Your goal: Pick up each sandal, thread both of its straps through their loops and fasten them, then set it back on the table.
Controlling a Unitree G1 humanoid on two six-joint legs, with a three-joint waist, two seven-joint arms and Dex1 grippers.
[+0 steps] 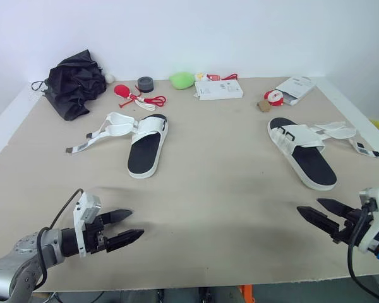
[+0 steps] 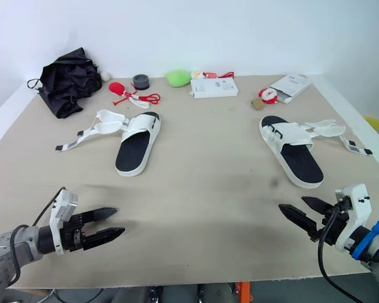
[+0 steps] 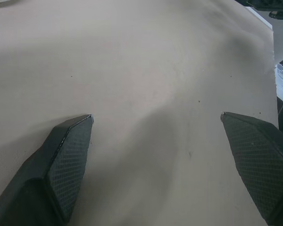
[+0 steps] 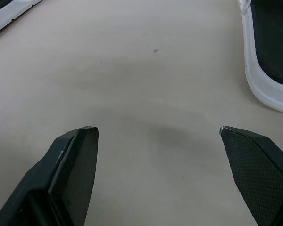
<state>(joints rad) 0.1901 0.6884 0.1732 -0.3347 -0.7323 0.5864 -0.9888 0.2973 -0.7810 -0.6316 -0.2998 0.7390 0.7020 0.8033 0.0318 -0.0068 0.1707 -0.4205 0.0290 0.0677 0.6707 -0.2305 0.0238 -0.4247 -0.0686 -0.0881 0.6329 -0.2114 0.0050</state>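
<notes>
Two white sandals with black insoles lie on the tan table (image 1: 208, 189). The left sandal (image 1: 145, 148) has its straps (image 1: 107, 129) undone and splayed to its left. The right sandal (image 1: 303, 154) has loose straps (image 1: 341, 134) trailing toward the table's right edge. My left gripper (image 1: 127, 228) is open and empty near the front left, well short of the left sandal. At the front right my right gripper (image 1: 312, 211) is open and empty, just in front of the right sandal's heel (image 4: 269, 89).
Along the back stand a black folded umbrella (image 1: 72, 82), a red object with cord (image 1: 136, 96), a grey tape roll (image 1: 145, 83), a green lump (image 1: 182, 79), a white box (image 1: 218, 89) and an open white package (image 1: 295, 88).
</notes>
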